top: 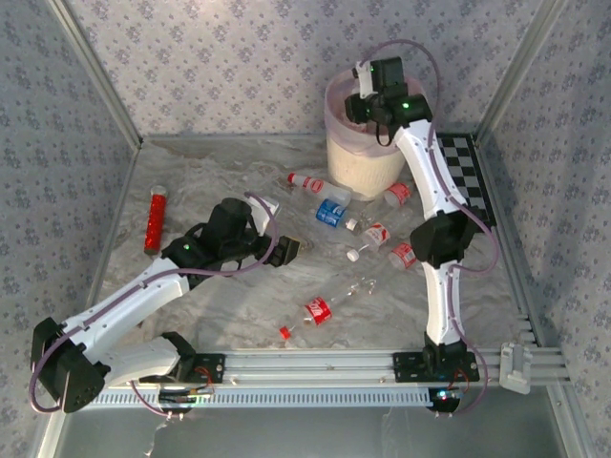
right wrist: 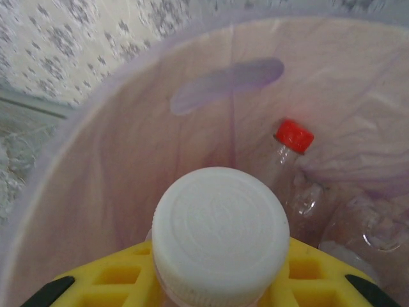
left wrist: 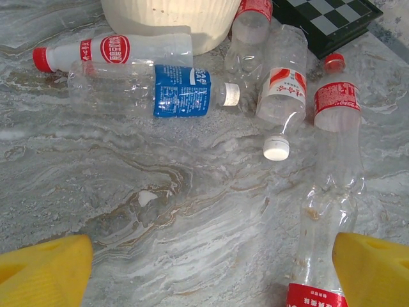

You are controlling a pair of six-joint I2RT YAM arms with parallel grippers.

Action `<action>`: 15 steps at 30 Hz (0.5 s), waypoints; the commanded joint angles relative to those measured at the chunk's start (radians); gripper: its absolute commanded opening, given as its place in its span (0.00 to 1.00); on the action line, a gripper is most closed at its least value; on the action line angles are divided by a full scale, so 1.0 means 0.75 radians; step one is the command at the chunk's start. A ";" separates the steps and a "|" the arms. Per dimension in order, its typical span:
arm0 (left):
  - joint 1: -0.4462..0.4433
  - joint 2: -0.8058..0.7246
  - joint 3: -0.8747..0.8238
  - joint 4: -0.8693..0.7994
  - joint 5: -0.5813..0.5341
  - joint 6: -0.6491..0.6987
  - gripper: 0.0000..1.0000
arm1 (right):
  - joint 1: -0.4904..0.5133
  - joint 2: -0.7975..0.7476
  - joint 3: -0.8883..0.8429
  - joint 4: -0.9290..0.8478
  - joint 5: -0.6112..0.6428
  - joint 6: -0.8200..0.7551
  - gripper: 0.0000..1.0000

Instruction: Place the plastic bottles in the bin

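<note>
Plastic bottles (top: 329, 212) litter marbled table (top: 239, 301) between floral walls (top: 239, 67); right end effector (top: 366, 103) holds one above bin (top: 358, 164), left end effector (left wrist: 211, 268) wide

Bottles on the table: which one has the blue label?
The bottle lying on its side just before the bin; the others show red labels.

Left arm (top: 134, 296), right arm (top: 434, 205): white link shells, black joint housings, lilac cables (top: 275, 237) looping outside, green LEDs (top: 406, 96) on joints. Fingers (right wrist: 121, 278) yellow plastic with square moulded pockets.
</note>
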 commanded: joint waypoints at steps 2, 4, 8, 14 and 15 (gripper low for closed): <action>0.008 0.007 0.004 0.002 -0.004 -0.010 0.96 | 0.000 0.062 0.018 -0.112 -0.024 0.037 0.12; 0.008 0.007 0.007 -0.001 -0.004 -0.008 0.96 | -0.005 0.090 0.017 -0.122 -0.031 0.051 0.12; 0.008 0.008 0.004 -0.002 -0.002 -0.008 0.96 | -0.015 0.141 0.010 -0.140 -0.053 0.069 0.15; 0.008 0.022 0.006 -0.011 0.001 -0.024 0.96 | -0.036 0.139 0.009 -0.136 -0.097 0.099 0.43; 0.008 0.025 0.008 -0.013 0.000 -0.029 0.97 | -0.039 0.124 0.011 -0.132 -0.099 0.100 0.50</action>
